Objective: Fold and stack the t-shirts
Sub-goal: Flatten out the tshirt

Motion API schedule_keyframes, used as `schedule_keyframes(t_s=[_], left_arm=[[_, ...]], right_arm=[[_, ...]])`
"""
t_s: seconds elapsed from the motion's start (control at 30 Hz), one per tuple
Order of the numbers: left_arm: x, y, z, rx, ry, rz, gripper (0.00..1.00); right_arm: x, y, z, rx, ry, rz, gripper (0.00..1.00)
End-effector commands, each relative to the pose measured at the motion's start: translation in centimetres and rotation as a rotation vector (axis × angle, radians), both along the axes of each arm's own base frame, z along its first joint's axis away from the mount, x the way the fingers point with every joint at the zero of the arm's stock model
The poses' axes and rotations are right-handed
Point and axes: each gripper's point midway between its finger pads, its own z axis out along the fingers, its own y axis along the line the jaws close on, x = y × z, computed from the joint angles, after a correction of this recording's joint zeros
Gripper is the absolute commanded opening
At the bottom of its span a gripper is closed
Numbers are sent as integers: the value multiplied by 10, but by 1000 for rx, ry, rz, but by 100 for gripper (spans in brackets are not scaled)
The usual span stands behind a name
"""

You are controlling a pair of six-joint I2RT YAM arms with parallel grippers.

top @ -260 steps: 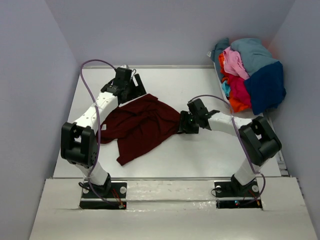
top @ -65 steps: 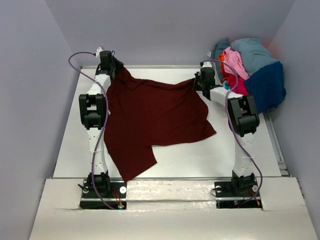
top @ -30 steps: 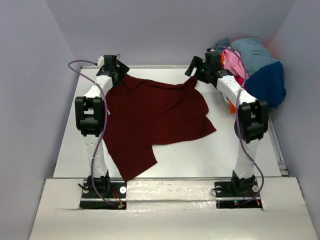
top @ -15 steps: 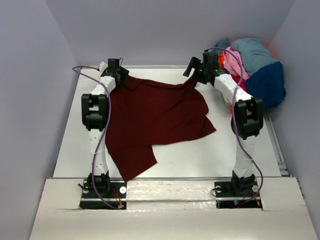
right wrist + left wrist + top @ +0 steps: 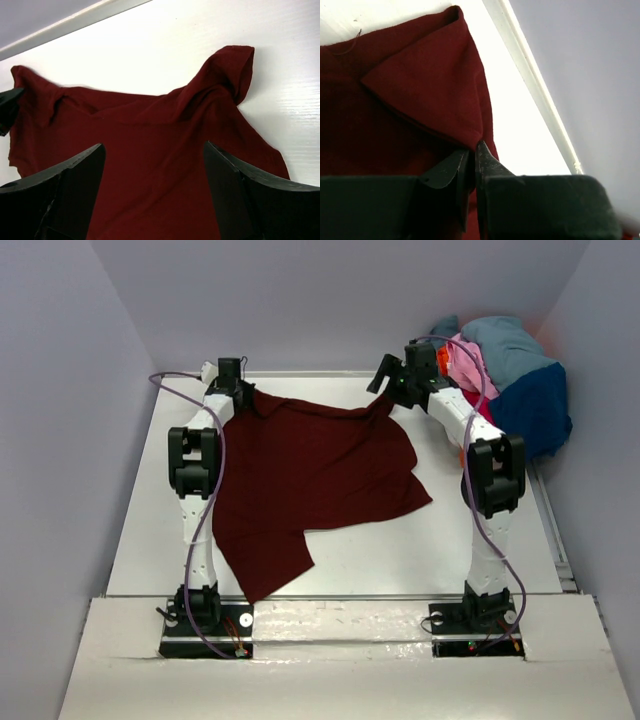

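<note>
Maroon t-shirt (image 5: 310, 480) spread open and flat on the white desk (image 5: 400, 560): its top edge runs along the far edge from the far-left corner towards the middle, and one lower flap reaches down to the near edge on the left. At the far-left corner the left gripper (image 5: 232, 380) has its jaws pinched almost together on a folded-over edge of the maroon cloth, as seen in the left wrist view (image 5: 470, 160). The right gripper (image 5: 390, 380) hangs over the shirt's far-right sleeve with jaws wide apart and nothing between them (image 5: 154, 150). Heap of other t-shirts (image 5: 505, 390), pink, teal, navy and red, at the far-right corner.
</note>
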Motion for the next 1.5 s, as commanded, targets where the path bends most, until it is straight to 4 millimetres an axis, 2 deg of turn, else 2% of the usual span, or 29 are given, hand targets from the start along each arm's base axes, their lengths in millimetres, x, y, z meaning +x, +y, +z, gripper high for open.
schedule_keyframes(t_s=[0.0,0.03,0.07,0.1,0.13,0.17,0.3,0.37,0.4,0.6,0.7,0.9,1.07,1.3,1.37,1.47], left_arm=[[19,-4,38,7,-124,-11,11],[17,-4,36,8,-121,-12,6],[17,-4,40,9,-128,-16,6],[15,-4,37,16,-122,-20,6],[18,-4,46,25,-151,-25,6],[18,-3,51,32,-159,-27,6],[18,2,59,44,-179,-33,6],[18,2,60,45,-179,-34,6],[17,2,59,42,-177,-36,6],[14,0,57,35,-173,-46,6],[13,-1,57,33,-176,-48,6],[14,-3,57,27,-182,-57,6],[14,-4,59,21,-188,-57,6],[13,-3,62,23,-191,-55,6],[14,3,63,23,-194,-47,6],[14,2,64,21,-194,-51,6]], right_arm=[[16,1,4,37,-27,-59,82],[20,1,-4,50,-5,-87,80],[22,1,-8,59,13,-108,79],[20,-1,-24,54,58,-129,79],[26,-1,-17,72,54,-153,78],[27,-3,-30,62,85,-180,78],[37,-15,-30,39,72,-261,77],[38,-15,-33,32,82,-264,77],[39,-14,-42,28,99,-260,76],[44,-8,-59,34,102,-229,70],[48,-11,-59,10,86,-230,69],[63,-20,-42,-80,0,-213,65],[72,-28,-40,-149,-33,-212,63],[73,-28,-60,-162,5,-208,64],[74,-28,-67,-165,12,-208,64],[76,-28,-74,-179,10,-200,60]])
